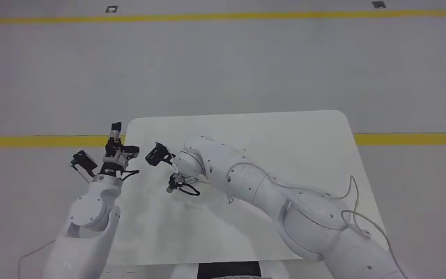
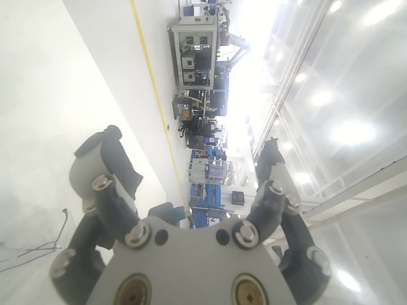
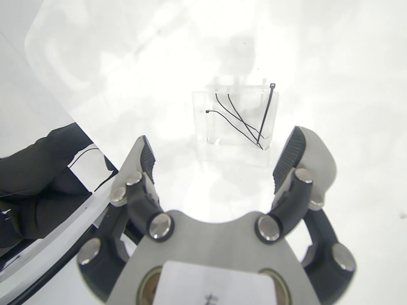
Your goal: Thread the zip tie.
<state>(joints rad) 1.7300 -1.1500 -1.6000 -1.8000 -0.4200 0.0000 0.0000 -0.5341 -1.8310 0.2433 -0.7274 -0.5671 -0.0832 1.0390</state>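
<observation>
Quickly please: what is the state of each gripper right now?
Left gripper: open, holding nothing.
Right gripper: open, holding nothing; the zip ties lie ahead of it.

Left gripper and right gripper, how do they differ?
The left gripper aims sideways, out past the table edge; the right gripper aims down at a clear box of zip ties. The left gripper sits at the table's edge, the right gripper over its top. Both are open and empty.
</observation>
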